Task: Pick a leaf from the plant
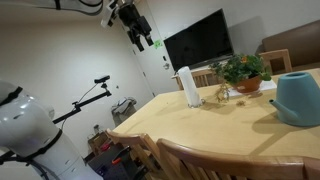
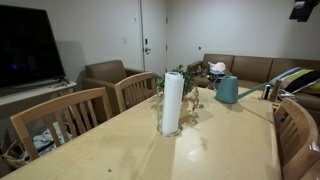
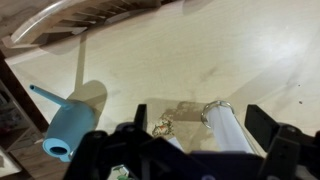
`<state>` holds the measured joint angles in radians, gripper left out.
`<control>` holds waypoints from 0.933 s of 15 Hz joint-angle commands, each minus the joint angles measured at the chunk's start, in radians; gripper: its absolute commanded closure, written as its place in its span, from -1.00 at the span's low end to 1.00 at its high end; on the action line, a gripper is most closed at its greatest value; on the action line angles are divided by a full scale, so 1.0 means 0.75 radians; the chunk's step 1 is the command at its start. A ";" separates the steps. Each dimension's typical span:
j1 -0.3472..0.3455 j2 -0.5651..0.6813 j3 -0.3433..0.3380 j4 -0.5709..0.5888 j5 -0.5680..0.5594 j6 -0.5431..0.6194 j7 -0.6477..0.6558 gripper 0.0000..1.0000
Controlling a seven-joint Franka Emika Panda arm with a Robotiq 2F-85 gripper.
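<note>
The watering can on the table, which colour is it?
The watering can is teal-blue, clearest in an exterior view.

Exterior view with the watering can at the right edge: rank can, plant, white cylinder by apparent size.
1. Teal watering can, though it is nearest the camera and cropped by the frame.
2. Plant, not far behind the can.
3. White cylinder.

Light wooden desk [image 2: 215,140] takes up most of the room. Slatted wooden chairs [image 2: 62,115] sit tight against the desk edge. Beyond the desk: white walls [image 2: 100,30], dark TV [image 1: 197,40], white door [image 2: 155,30], brown armchair [image 2: 105,72], brown sofa [image 2: 250,68]. Even indoor light.
</note>
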<state>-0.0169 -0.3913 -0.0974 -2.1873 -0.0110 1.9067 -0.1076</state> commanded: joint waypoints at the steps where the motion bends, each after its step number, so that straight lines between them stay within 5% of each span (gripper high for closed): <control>1: -0.026 0.174 -0.016 0.163 0.041 -0.055 0.019 -1.00; 9: -0.054 0.469 -0.009 0.374 0.037 -0.070 0.036 -1.00; 14: -0.055 0.502 -0.003 0.406 0.034 -0.112 0.015 -1.00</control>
<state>-0.0476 -0.0145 -0.1116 -1.9146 0.0059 1.8895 -0.0906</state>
